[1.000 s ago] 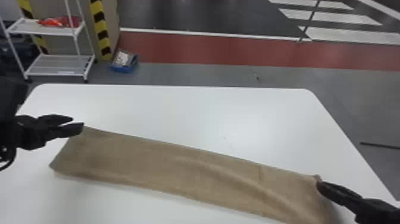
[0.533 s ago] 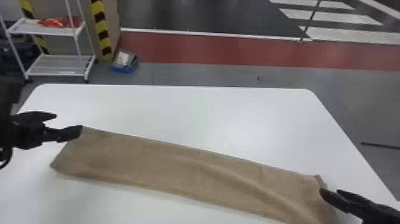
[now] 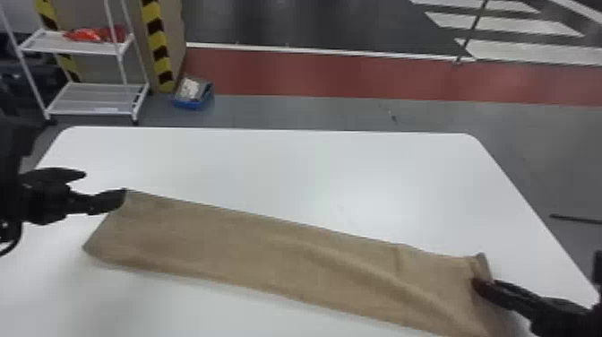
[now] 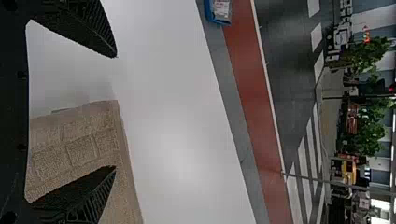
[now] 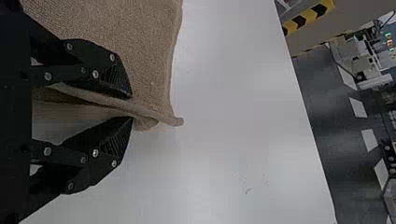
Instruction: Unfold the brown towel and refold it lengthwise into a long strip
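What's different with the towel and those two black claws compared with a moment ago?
The left gripper has spread its fingers apart beside the towel's left end. The right gripper still has its fingers nearly together on the towel's right end, apparently taking hold, and the corner there now curls up more. The rest of the towel lies as it did, in a long strip across the table.

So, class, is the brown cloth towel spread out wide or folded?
Folded: the brown cloth towel lies as a long, narrow strip in the head view, one end gathered in the black right claw.
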You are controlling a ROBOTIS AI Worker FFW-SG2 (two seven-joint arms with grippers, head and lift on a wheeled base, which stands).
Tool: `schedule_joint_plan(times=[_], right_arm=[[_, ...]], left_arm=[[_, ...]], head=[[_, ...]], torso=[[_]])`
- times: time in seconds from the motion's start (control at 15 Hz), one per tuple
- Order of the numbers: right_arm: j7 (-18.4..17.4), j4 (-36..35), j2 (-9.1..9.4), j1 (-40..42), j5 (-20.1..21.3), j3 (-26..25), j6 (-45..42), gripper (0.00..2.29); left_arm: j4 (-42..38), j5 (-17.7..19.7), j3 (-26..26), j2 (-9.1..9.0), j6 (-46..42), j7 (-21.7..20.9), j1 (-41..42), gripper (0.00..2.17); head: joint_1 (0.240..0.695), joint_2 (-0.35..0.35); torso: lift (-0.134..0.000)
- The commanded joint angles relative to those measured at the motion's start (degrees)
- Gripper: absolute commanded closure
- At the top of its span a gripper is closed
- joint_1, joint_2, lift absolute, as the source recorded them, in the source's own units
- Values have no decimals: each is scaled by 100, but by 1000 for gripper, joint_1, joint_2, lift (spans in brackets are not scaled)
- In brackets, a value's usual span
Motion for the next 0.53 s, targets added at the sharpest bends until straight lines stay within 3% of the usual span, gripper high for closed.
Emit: schedule_joint_plan(times=[0.0,0.27,0.47], right_arm=[[-17,5,-49,-186,106,67,140,1480],[-35,489,-330,-1259,396,199,351,1480],[-53,1262,-620,-2322,906,735,368,1480]], left_arm=[[9,0,12,15,-19,13,2,39],[0,9,12,-11,-37,22,2,46],[0,9,38,-20,-19,22,10,49]], head=[[695,-115],[695,-113],[695,-121]], torso=[[-123],[-123],[-123]])
